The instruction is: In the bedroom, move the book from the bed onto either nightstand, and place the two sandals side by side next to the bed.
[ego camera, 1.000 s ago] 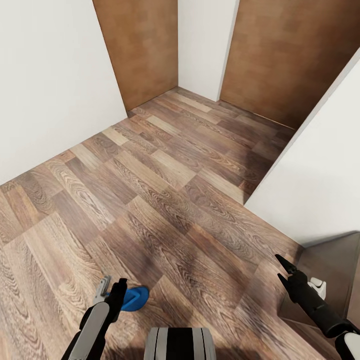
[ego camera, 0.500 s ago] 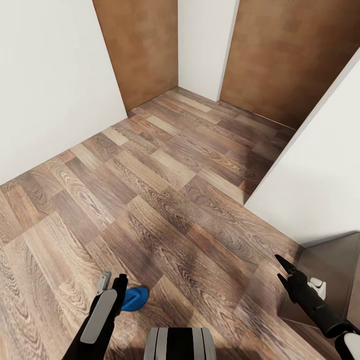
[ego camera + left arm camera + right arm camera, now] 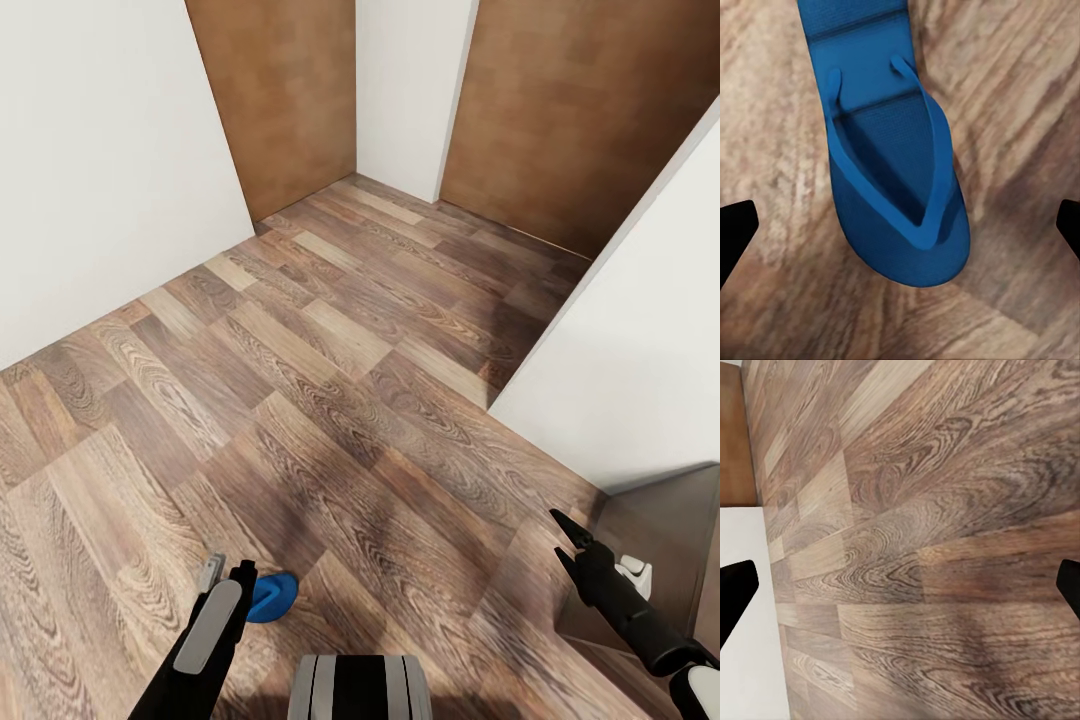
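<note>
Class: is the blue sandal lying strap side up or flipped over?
Strap side up: the sandal lies flat on the floor, straps showing.

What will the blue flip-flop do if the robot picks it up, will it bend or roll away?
The flip-flop looks thin and flat, so it probably bends a bit and feels light. It lies flat on the wood floor, so it shouldn't roll. Its thin straps would likely flex if pinched.

One bright blue sandal (image 3: 892, 172) lies flat on the wood-plank floor (image 3: 330, 400), sole down, its thin blue Y-strap up and intact. In the head view only its rounded toe end (image 3: 270, 597) shows, at about seven o'clock near the lower edge. In the left wrist view the toe end points toward six o'clock and the heel runs off the frame at twelve.
</note>
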Robot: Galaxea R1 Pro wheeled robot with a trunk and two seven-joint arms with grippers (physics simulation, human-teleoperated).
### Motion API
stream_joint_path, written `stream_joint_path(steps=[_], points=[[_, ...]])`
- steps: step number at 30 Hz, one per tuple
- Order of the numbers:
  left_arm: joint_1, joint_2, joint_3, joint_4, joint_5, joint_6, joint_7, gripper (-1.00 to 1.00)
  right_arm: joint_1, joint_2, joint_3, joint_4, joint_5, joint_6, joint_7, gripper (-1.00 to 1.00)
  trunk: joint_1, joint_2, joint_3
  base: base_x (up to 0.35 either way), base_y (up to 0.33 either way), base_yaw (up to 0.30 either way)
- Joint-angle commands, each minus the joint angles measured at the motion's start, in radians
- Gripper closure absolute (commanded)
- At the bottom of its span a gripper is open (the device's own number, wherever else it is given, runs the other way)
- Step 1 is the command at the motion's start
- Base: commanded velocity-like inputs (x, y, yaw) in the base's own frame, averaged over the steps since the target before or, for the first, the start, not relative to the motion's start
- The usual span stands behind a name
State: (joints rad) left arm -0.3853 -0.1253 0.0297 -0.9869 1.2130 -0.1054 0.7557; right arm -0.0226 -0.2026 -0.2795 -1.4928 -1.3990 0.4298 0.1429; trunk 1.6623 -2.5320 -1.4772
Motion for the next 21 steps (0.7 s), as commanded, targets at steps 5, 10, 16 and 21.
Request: stream_joint_path(steps=[5, 10, 16, 21], points=[[0.0, -0.001, 0.001, -0.003, 0.01, -0.012, 0.001, -1.0, 0.0, 0.0, -0.001, 0.0, -0.004, 0.006, 0.001, -1.0, 0.0, 0.0, -0.001, 0.0, 0.0, 0.0], [0.0, -0.001, 0.001, -0.005, 0.01, -0.013, 0.001, -1.0, 0.0, 0.0, -0.001, 0.0, -0.004, 0.006, 0.001, -1.0, 0.0, 0.0, -0.001, 0.0, 0.0, 0.0], [0.0, -0.001, 0.001, -0.007, 0.01, -0.012, 0.001, -1.0, 0.0, 0.0, -0.001, 0.0, -0.004, 0.006, 0.001, -1.0, 0.002, -0.001, -0.02, 0.0, 0.0, 0.0], [0.0, -0.001, 0.001, -0.007, 0.01, -0.013, 0.001, -1.0, 0.0, 0.0, -0.001, 0.0, -0.005, 0.006, 0.001, -1.0, 0.004, -0.002, -0.035, 0.0, 0.0, 0.0]])
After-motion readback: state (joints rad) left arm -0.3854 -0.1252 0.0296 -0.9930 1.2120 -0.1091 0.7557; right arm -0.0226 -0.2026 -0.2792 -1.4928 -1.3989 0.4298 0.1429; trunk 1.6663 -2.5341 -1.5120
